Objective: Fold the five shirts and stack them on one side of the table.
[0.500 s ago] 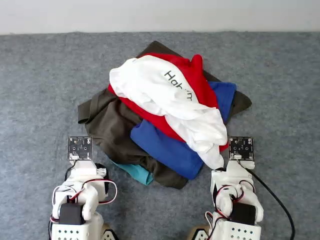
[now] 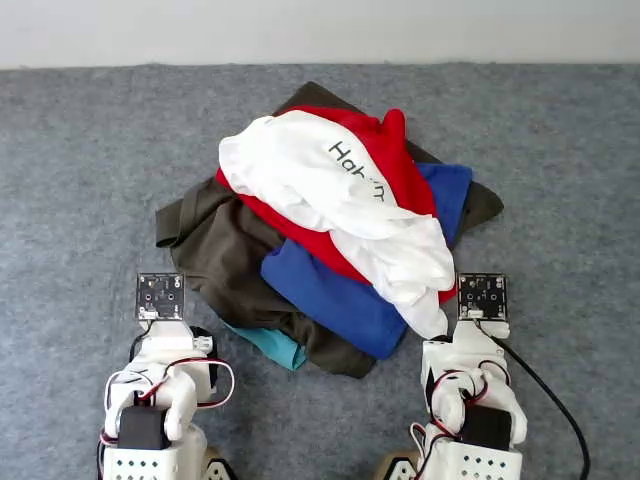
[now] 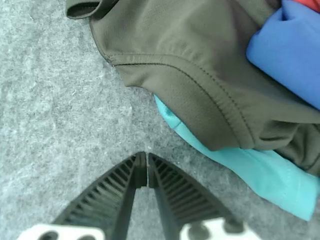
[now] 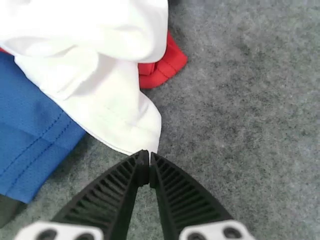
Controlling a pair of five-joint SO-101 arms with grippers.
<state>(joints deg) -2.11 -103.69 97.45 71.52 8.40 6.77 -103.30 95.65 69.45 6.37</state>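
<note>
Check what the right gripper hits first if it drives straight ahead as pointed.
The white shirt: its near corner lies directly ahead of the shut right gripper, almost at the tips. Whether the tips are level with the fabric or above it, I can't tell.

The left arm [image 2: 160, 385] and right arm [image 2: 470, 385] are showing white shells, black motors and looping red, white and black wires; the left gripper [image 3: 147, 156] and right gripper [image 4: 149, 153] are showing black ribbed fingers [image 3: 112, 195]

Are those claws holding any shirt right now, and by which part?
Nothing is held. Both the left gripper and right gripper are shut on nothing, the right one's tip at the white shirt hem.
</note>
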